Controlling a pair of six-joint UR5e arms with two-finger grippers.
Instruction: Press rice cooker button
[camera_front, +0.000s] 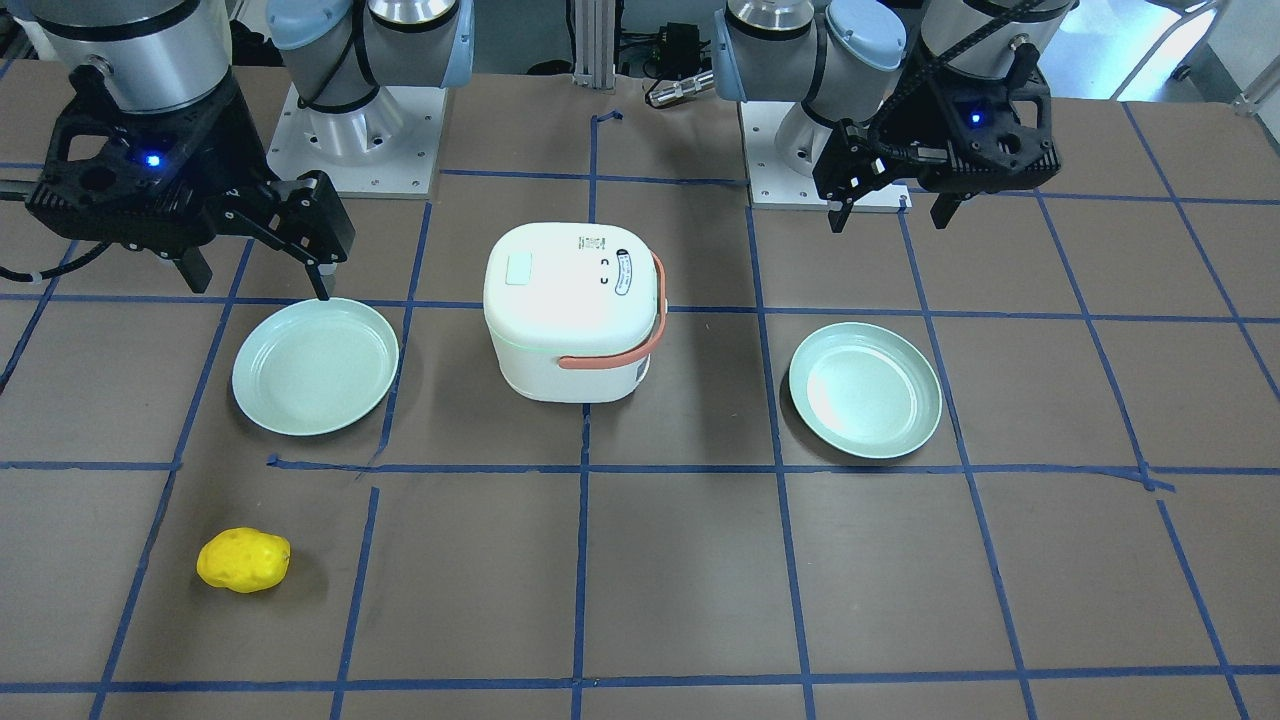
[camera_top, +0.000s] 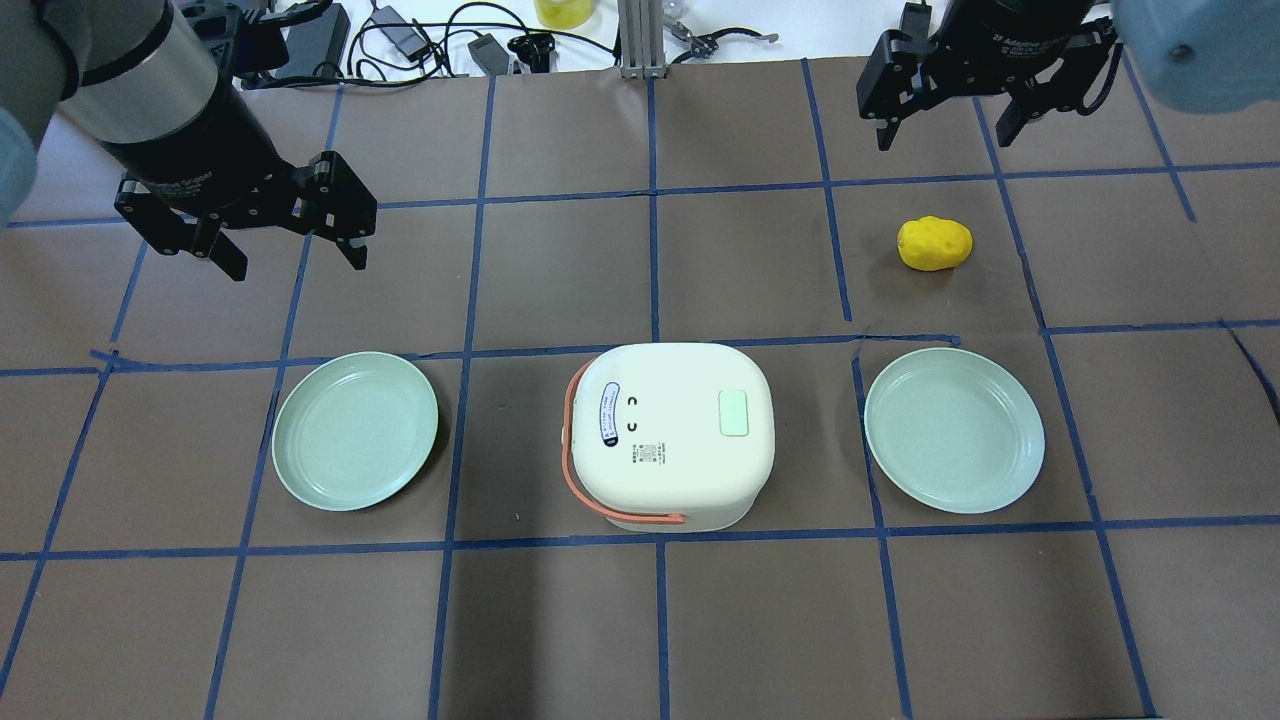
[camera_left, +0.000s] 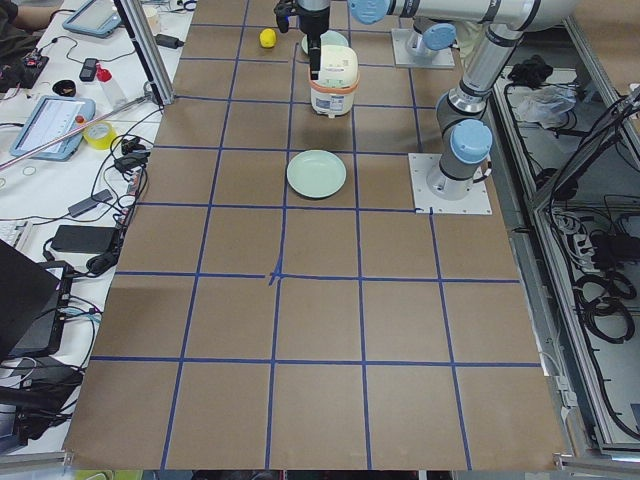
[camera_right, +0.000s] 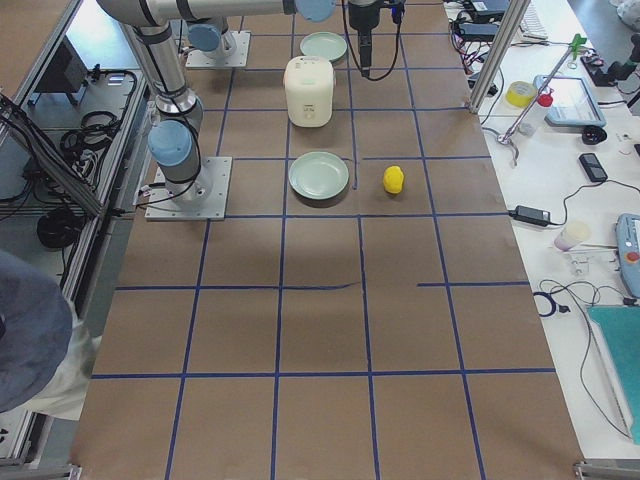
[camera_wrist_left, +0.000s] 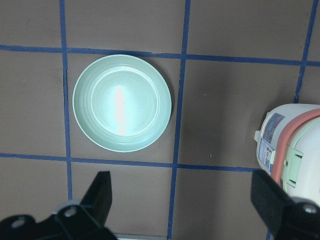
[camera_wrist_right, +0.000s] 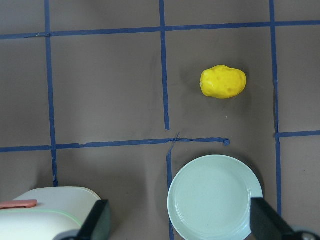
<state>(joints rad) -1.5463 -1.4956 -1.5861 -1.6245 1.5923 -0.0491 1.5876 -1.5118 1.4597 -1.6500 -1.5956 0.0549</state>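
Observation:
The white rice cooker (camera_top: 675, 435) with an orange handle stands at the table's middle, lid shut. Its pale green button (camera_top: 735, 412) is on the lid top and also shows in the front view (camera_front: 519, 270). My left gripper (camera_top: 298, 265) is open and empty, high above the table, left of and beyond the cooker. The left wrist view shows its fingers (camera_wrist_left: 100, 195) spread, with the cooker (camera_wrist_left: 295, 150) at the right edge. My right gripper (camera_top: 945, 142) is open and empty, high over the far right. Its wrist view shows a corner of the cooker (camera_wrist_right: 50, 205).
Two empty pale green plates flank the cooker, one on the left (camera_top: 355, 430) and one on the right (camera_top: 955, 430). A yellow potato-like toy (camera_top: 934, 243) lies beyond the right plate. Blue tape lines grid the brown table. Cables and gear lie along the far edge.

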